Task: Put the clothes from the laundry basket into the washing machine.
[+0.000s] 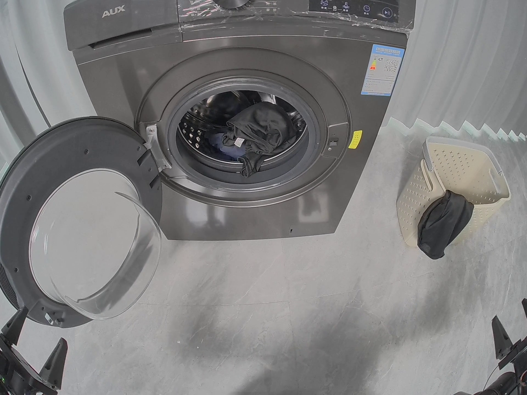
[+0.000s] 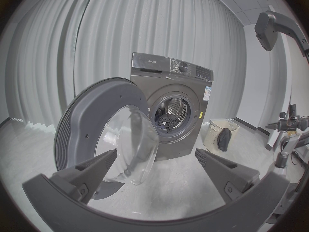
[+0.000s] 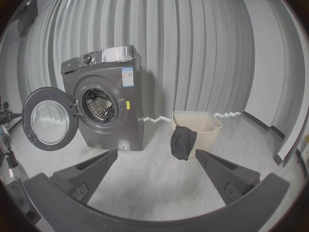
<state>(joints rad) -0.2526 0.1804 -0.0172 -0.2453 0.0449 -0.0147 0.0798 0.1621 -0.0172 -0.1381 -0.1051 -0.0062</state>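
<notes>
A grey front-loading washing machine [image 1: 236,116] stands ahead, its round door [image 1: 77,220] swung open to the left. Dark clothes [image 1: 258,133] lie in the drum and hang over its lip. To the right on the floor sits a cream laundry basket [image 1: 455,185] with a black garment [image 1: 442,223] draped over its front rim. My left gripper [image 1: 33,341] is low at the left, open and holding nothing, just below the door. My right gripper [image 1: 510,333] is low at the right, open and holding nothing, well short of the basket [image 3: 198,126] and garment [image 3: 182,142].
Pale curtains [image 3: 193,49] run behind the machine and basket. Bare grey floor [image 1: 285,314] stretches between me, the machine and the basket. The open door [image 2: 106,129] sticks out into the left side of that space. A stand with equipment [image 2: 288,129] is off to one side.
</notes>
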